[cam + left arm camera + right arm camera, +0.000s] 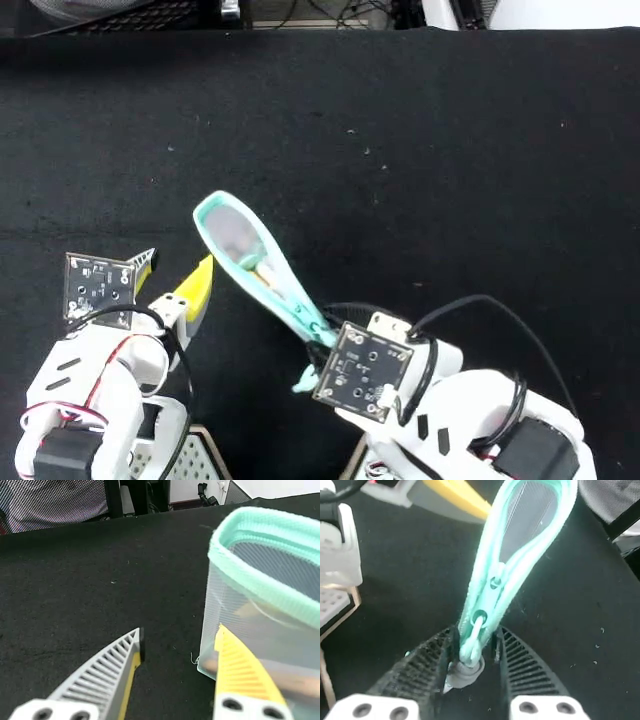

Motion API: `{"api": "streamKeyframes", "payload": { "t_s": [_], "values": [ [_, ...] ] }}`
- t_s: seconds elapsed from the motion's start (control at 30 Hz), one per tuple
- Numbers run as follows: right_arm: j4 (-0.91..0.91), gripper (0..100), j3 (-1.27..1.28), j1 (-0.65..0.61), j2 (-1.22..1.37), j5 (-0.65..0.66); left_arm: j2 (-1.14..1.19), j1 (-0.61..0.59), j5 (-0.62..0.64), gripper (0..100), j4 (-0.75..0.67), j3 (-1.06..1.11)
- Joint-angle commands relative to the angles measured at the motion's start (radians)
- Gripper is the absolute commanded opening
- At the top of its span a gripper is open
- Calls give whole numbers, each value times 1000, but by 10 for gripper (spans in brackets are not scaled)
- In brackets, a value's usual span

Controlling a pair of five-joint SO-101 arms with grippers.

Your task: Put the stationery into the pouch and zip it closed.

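A teal-edged mesh pouch (240,238) stands on its edge on the black cloth, its mouth gaping at the far end (260,587). A pale stick-like item (263,272) shows through the mesh inside. My right gripper (318,345) is shut on the pouch's near end, its black fingers (432,662) pressed to either side of the zip track and its white pull cord (472,640). My left gripper (175,272) sits just left of the pouch, open; the yellow finger (240,675) lies against the mesh wall and the grey finger (112,667) is out over bare cloth.
The black cloth (450,160) stretches wide behind and to the right of the pouch. Its far edge (320,28) meets cables and chair legs. Perforated base plates (205,455) lie by the arms at the near edge.
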Motion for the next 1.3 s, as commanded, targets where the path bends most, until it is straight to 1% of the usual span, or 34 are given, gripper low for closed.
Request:
{"api": "streamKeyframes", "payload": {
  "t_s": [0.0,0.27,0.33,0.47,0.73,0.8,0.87,0.97,1.13,1.27],
  "values": [
    [35,119,-27,17,4,6,2,10,5,245,-5,-7],
    [98,119,-173,17,5,6,2,10,5,245,-5,-7],
    [103,115,-173,17,5,5,2,10,5,245,-5,-7],
    [94,67,-131,15,5,8,2,10,5,245,-5,-7],
    [12,85,-53,14,5,-2,2,10,5,245,-5,-7],
    [0,72,-56,14,10,-2,2,10,5,245,-5,-7],
    [0,12,-61,14,5,2,2,10,5,245,-5,-7],
    [25,11,-79,15,4,6,3,10,5,245,-5,-7],
    [77,12,-194,15,13,8,3,10,5,245,-5,-7],
    [80,12,-217,15,15,8,3,10,5,245,-5,-7]
  ]
}}
